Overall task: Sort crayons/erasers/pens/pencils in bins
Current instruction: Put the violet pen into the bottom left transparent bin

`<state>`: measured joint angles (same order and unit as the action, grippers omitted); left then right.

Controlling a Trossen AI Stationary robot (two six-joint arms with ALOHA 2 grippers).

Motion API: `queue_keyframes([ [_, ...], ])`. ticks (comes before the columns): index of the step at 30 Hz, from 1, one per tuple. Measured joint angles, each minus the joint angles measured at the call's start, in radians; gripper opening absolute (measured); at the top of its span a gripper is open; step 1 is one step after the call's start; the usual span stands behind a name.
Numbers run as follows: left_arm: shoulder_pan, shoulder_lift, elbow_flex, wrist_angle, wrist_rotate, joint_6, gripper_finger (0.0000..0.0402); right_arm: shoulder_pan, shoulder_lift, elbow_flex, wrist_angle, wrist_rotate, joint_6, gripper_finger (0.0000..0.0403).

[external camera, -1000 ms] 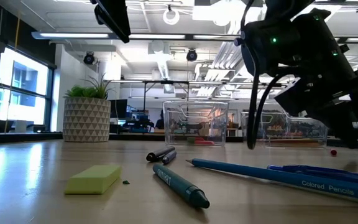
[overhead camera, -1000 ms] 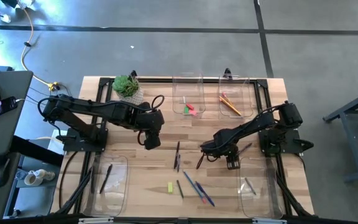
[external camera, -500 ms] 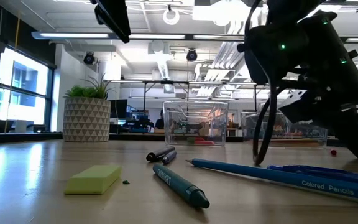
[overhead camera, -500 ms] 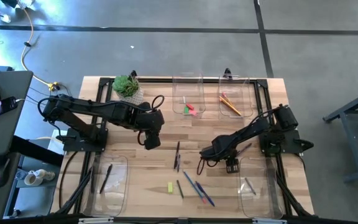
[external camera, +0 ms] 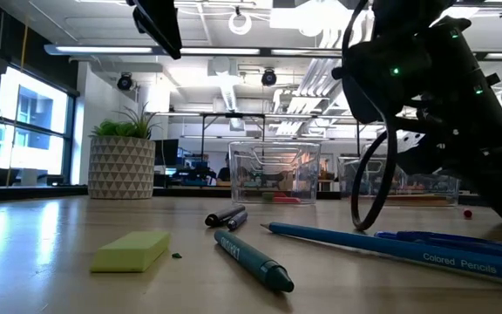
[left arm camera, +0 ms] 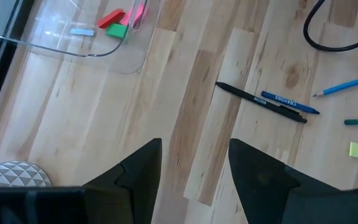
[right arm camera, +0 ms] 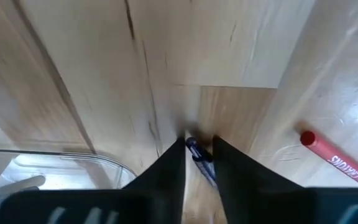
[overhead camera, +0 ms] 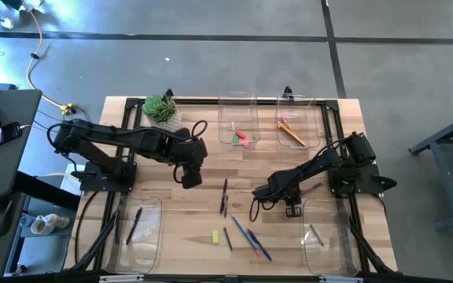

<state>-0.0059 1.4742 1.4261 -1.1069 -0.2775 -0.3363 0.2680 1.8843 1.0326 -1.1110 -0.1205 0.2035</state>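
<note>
We note the right gripper point(right arm camera: 199, 163) down on the table at four o'clock, fingers narrowed around a dark blue stick point(right arm camera: 199, 155), seemingly pinching it for the clear bin point(overhead camera: 322, 236) just beside. Left gripper point(left arm camera: 194, 168) waits spread, nine o'clock of centre.

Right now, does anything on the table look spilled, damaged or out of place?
Nothing looks damaged or spilled. Loose sticks and a yellow-green eraser lie unsorted on the table between the bins. The right gripper is closing around a blue stick; the left gripper hangs open.
</note>
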Motion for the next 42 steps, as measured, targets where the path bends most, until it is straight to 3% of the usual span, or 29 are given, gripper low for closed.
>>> queue_keyframes([
  [12, 0.008, -0.022, 0.0, -0.004, 0.0, 0.018, 0.0174, 0.0, 0.001, -0.001, -0.002, 0.004, -0.001, 0.0005],
  [21, 0.045, -0.047, 0.0, -0.17, -0.045, -0.028, 0.0174, 0.0, 0.001, 0.002, -0.002, 0.004, 0.009, 0.0002],
  [27, 0.038, -0.073, -0.005, -0.189, -0.047, -0.053, 0.0174, 0.0, 0.002, 0.016, -0.001, 0.003, 0.024, 0.0001],
  [37, 0.015, -0.183, -0.269, -0.026, -0.007, -0.134, 0.0174, 0.0, -0.005, 0.018, 0.002, 0.003, 0.06, 0.0],
  [42, 0.044, -0.206, -0.333, 0.056, 0.031, -0.127, 0.0174, 0.0, -0.033, 0.018, 0.023, 0.006, 0.103, 0.0],
])
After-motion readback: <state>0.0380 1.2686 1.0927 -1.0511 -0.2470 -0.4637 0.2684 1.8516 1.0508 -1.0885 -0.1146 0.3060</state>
